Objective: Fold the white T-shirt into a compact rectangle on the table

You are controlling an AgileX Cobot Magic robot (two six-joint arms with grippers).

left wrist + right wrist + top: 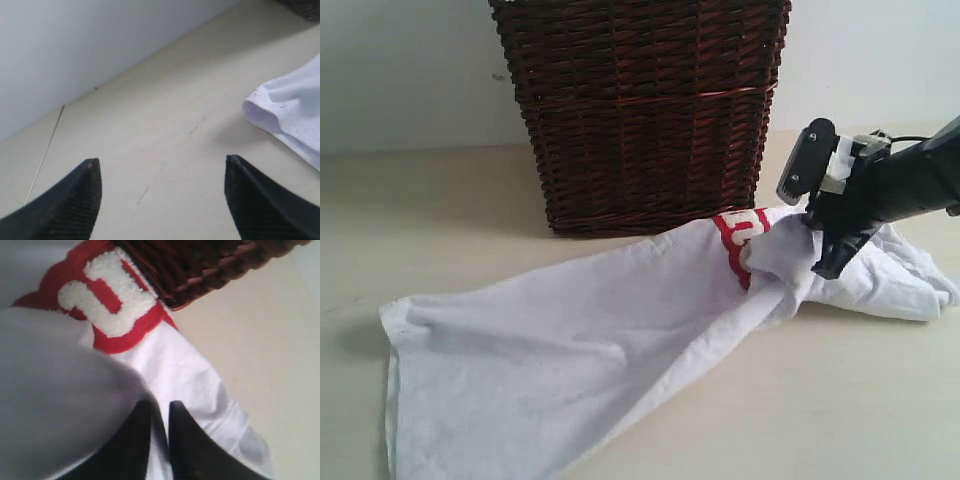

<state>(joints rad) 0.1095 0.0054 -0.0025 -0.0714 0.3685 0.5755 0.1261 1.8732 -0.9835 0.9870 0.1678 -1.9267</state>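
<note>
The white T-shirt (570, 340) lies spread from the front left of the table (440, 200) toward the right, with its red-outlined lettering (740, 232) turned up near the basket. My right gripper (825, 262) reaches in from the right and holds a raised, bunched fold. In the right wrist view its fingers (160, 407) stand a narrow gap apart with shirt cloth (190, 375) between them and draped over one finger, beside the lettering (105, 292). My left gripper (162, 167) is open over bare table (150, 130), apart from a shirt edge (295, 115). It is out of the exterior view.
A tall dark wicker basket (640, 110) stands at the back centre, right behind the shirt's lettering; its base (200, 265) is close to the right gripper. A pale wall (75, 50) runs along the table's far edge.
</note>
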